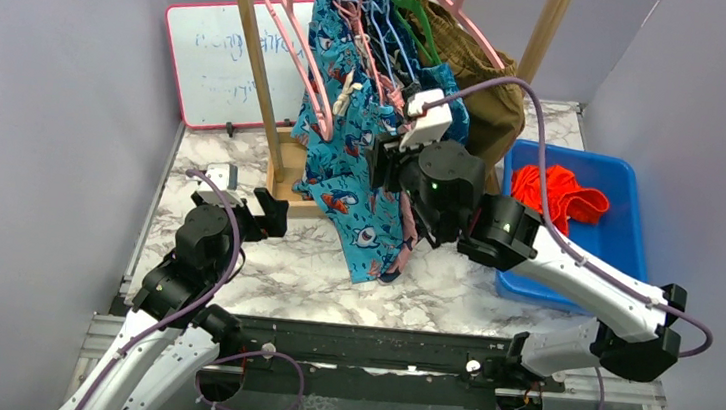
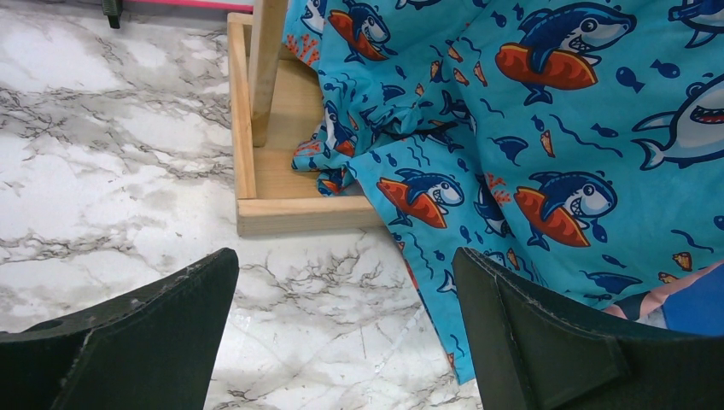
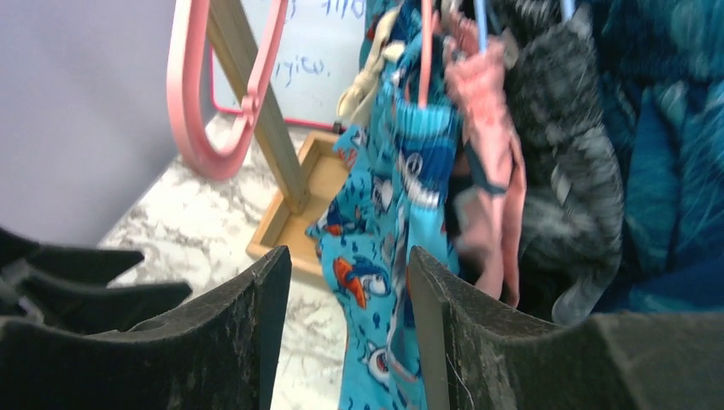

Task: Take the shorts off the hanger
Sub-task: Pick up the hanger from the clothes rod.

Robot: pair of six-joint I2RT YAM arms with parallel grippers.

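Note:
Blue cartoon-print shorts [image 1: 351, 184] hang from a pink hanger [image 3: 424, 51] on the wooden rack, and their hem reaches the table. Behind them hang pink-and-navy shorts [image 3: 487, 128], black patterned shorts [image 3: 563, 154] and teal-blue shorts [image 3: 674, 154]. My right gripper [image 1: 388, 162] is raised at the right side of the blue shorts. In the right wrist view the right gripper [image 3: 350, 256] is open; the blue shorts [image 3: 384, 213] hang just beyond the gap, close to the right finger. My left gripper [image 2: 346, 256] stands wide open and empty over the marble, beside the hem of the blue shorts [image 2: 529, 128].
An empty pink hanger [image 1: 299, 48] hangs at the rack's left end. The rack's wooden base [image 2: 273, 171] lies just ahead of the left gripper. A blue bin [image 1: 629, 221] at the right holds orange shorts [image 1: 556, 193]. A whiteboard [image 1: 217, 60] leans at the back left. A brown garment [image 1: 491, 87] hangs at the back right.

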